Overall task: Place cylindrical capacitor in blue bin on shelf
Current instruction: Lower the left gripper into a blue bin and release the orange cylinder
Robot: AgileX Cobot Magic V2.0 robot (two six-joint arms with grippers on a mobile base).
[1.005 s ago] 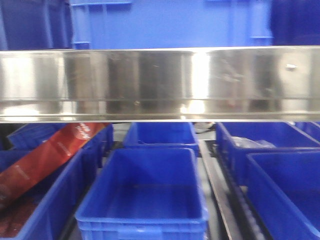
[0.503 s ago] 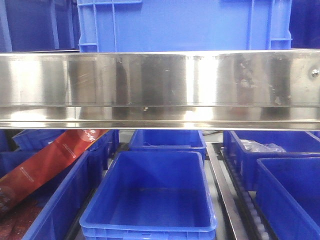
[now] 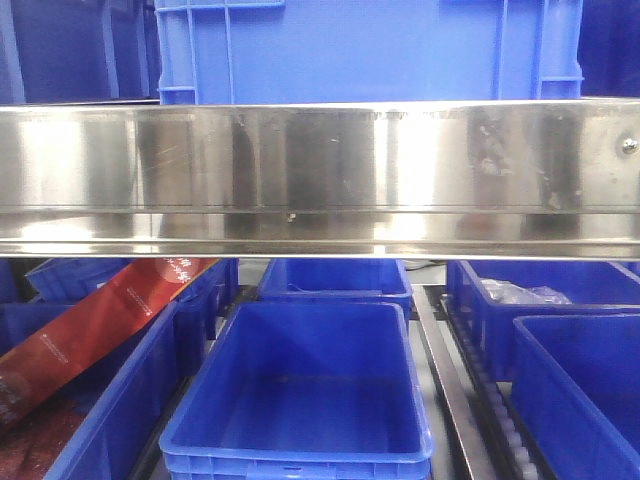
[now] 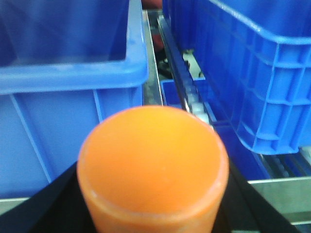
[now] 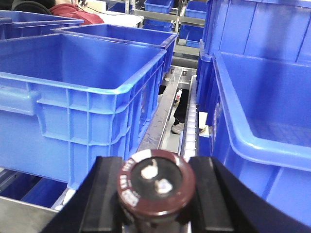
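The right gripper (image 5: 155,196) holds the capacitor (image 5: 155,183) upright between its black fingers (image 5: 104,194), which are closed narrow against its sides; the capacitor shows a dark brown sleeve with light markings round the rim and two pale terminals on its top face; it is in no bin. Ahead of it in the right wrist view a near bin (image 5: 82,92) stands to the left and another to the right, with a roller rail (image 5: 190,121) running in the gap between them.

The left gripper (image 4: 153,199) holds an orange cylinder (image 4: 153,165); its black fingertips (image 4: 43,208) sit close on either side of the cylinder, which fills the lower middle of the left wrist view; blue bins stand beyond it on both sides.

In the front view the shelf (image 3: 320,175) shows its shiny steel beam across the whole width; a large bin (image 3: 370,50) sits above the beam; below it a middle bin (image 3: 300,390) faces the camera, with another just behind; a red packet (image 3: 90,330) leans tilted in the left bin (image 3: 120,420); grey rollers (image 3: 505,420) run between the middle row and the row to its right.
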